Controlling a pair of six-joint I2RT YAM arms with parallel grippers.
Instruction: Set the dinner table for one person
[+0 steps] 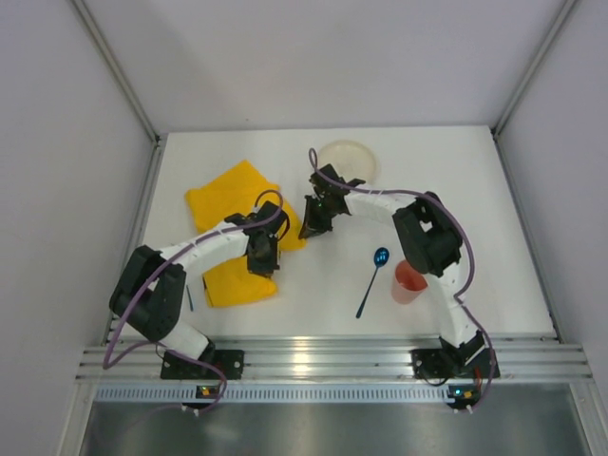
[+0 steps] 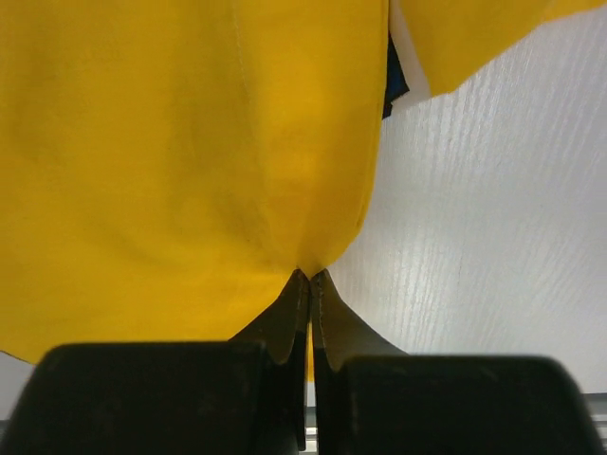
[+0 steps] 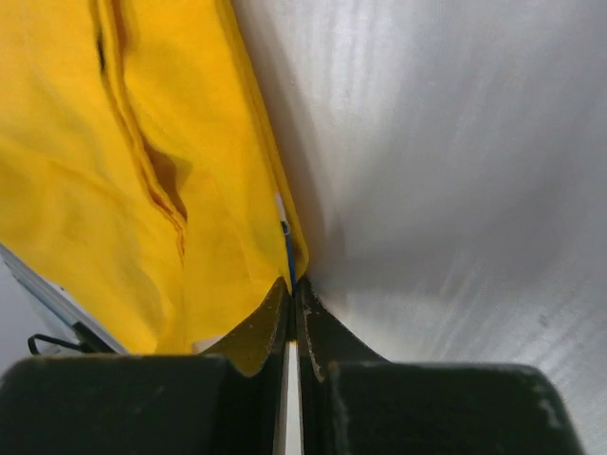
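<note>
A yellow cloth (image 1: 228, 195) lies crumpled on the left half of the white dinner table (image 1: 456, 190). My left gripper (image 1: 263, 255) is shut on the cloth's near right part; in the left wrist view the jaws (image 2: 310, 275) pinch a fold of the cloth (image 2: 190, 142). My right gripper (image 1: 312, 226) is shut on the cloth's right edge; in the right wrist view the jaws (image 3: 291, 284) pinch its hem (image 3: 114, 190). A pale plate (image 1: 347, 160), a blue spoon (image 1: 375, 275) and a red cup (image 1: 410, 282) sit on the table.
A thin dark utensil (image 1: 189, 296) lies left of the cloth, near the left arm. The ribbed aluminium rail (image 1: 332, 361) runs along the near edge. White walls close in the table at the left, back and right. A blue print shows at a fold of the cloth.
</note>
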